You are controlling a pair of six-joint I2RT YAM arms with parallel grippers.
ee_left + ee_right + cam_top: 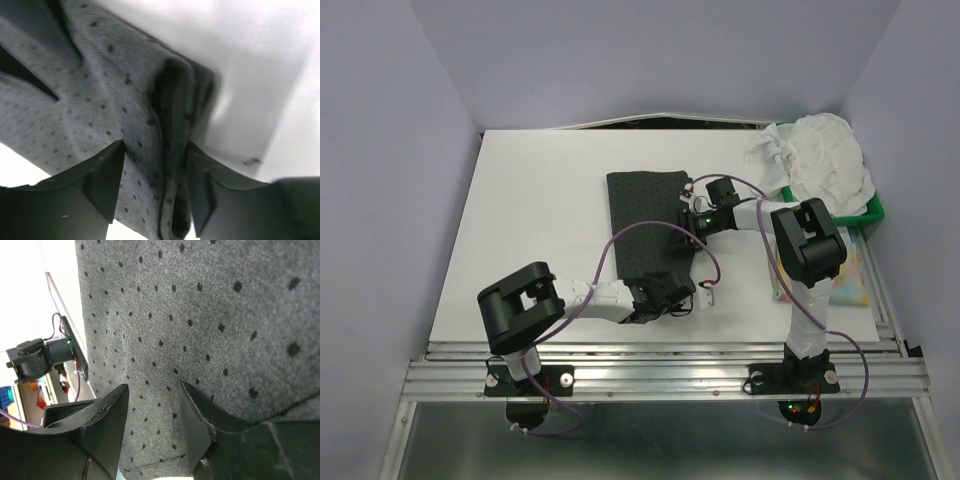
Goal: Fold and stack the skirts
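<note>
Top external: charcoal skirt (645,215) lies flat mid-table. We see the left gripper (668,292) at its near right corner and the right gripper (688,205) at its far right edge. Both sets of jaws stand apart; the left straddles a raised fold, not pinched yet. We'd catch both layers, lift level, and carry leftward together. White skirt (820,155) sits far right, yellow skirt (855,280) near right.

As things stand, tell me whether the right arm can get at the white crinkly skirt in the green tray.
Probably yes. The white crinkly skirt lies beyond the right arm's elbow with nothing between, but the right hand is down on the dark speckled skirt and must lift off.
</note>
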